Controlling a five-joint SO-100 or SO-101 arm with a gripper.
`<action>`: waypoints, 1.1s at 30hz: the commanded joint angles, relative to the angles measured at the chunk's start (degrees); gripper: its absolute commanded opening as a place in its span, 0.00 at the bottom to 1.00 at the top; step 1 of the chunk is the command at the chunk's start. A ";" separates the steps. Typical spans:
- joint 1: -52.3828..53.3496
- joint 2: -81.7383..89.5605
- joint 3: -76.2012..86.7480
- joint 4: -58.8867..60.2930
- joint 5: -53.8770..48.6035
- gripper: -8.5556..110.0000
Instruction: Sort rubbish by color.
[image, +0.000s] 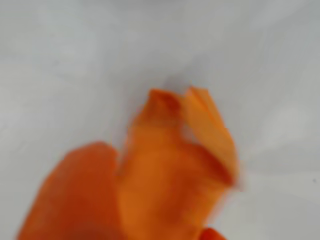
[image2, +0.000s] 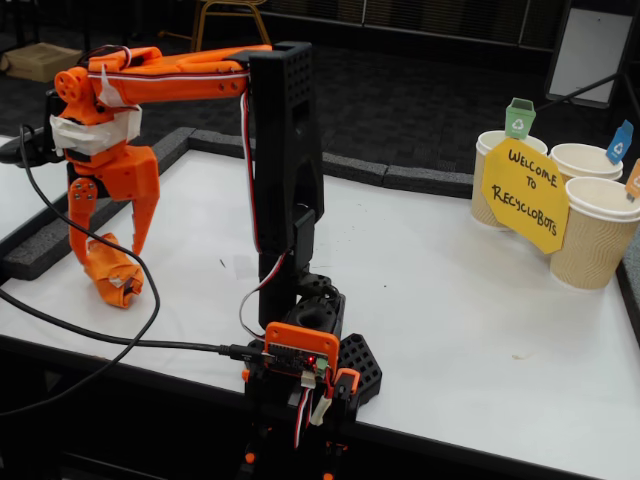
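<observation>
An orange crumpled paper wad (image2: 117, 280) lies on the white table (image2: 450, 300) at the far left of the fixed view. My orange gripper (image2: 106, 256) hangs over it, open, with one finger on each side of the wad's upper part. Whether the fingers touch the wad cannot be told. The wrist view is blurred: the orange wad (image: 175, 165) fills the middle and bottom, with a broad orange finger (image: 70, 200) at the lower left beside it.
Three beige ribbed cups (image2: 595, 235) stand at the back right, with small green (image2: 520, 118), blue (image2: 620, 142) and orange tags. A yellow sign (image2: 525, 195) leans on them. The arm's black base (image2: 305, 340) stands at the front edge. A black foam border (image2: 40, 250) and a cable run along the left.
</observation>
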 joint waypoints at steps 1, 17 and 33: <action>-1.58 1.67 -5.10 -0.35 -0.62 0.23; -4.04 -1.85 2.55 -5.71 -0.35 0.15; 17.31 6.15 -12.13 1.58 1.14 0.07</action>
